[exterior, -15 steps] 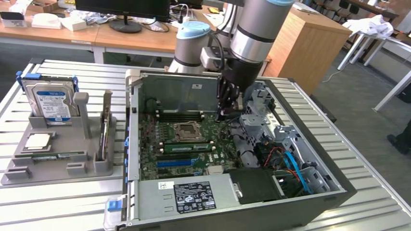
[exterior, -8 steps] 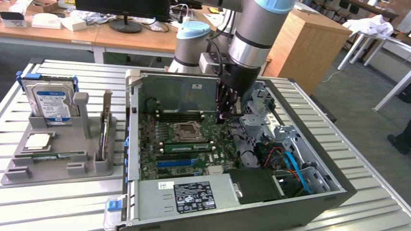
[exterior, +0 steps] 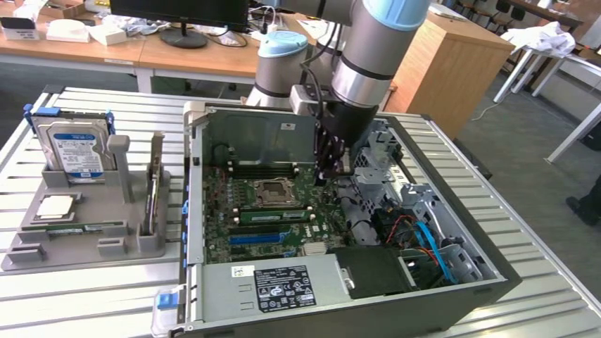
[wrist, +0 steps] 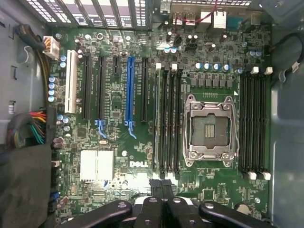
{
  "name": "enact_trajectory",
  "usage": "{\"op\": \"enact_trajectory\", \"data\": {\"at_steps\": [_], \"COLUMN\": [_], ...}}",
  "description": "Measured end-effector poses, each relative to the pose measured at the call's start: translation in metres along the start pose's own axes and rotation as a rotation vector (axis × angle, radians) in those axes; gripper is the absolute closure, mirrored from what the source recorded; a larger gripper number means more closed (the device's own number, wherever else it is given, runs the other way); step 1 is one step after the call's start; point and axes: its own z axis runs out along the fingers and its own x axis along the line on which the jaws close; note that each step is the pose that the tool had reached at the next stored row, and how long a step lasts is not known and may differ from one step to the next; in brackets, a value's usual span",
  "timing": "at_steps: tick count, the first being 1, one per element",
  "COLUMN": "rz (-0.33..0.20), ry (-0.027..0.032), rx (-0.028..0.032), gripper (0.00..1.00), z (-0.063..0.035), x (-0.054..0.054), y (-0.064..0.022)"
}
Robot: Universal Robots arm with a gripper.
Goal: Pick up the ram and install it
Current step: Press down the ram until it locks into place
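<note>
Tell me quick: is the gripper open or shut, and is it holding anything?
Gripper: closed, with nothing visible between its fingertips, above the motherboard.

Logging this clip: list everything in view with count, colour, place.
computer case: one, dark grey, open, on the slatted table
motherboard: one, green, inside the case
CPU socket: one, silver, mid-motherboard
power supply: one, silver, in the case, nearest the exterior camera
holder tray: one, grey, exterior view's left
hard drive: one, blue-and-white label, upright in tray
ram: two, green, one apparently flat in tray, one in a motherboard slot
robot arm: one, silver and blue, above case
gripper: one, black, shut, over motherboard
</note>
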Motion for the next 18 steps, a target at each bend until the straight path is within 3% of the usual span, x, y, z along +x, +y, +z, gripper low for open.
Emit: {"op": "enact_trajectory", "data": {"at_steps": [14, 18], "rz": [0.0, 0.0], "ry": [-0.0001, 0.0], "rx": [0.0, 0.0], "gripper": [0.9, 0.9], "z": [0.016, 0.0167], "x": [0.0, 0.0], "y": [-0.0006, -0.0006]}}
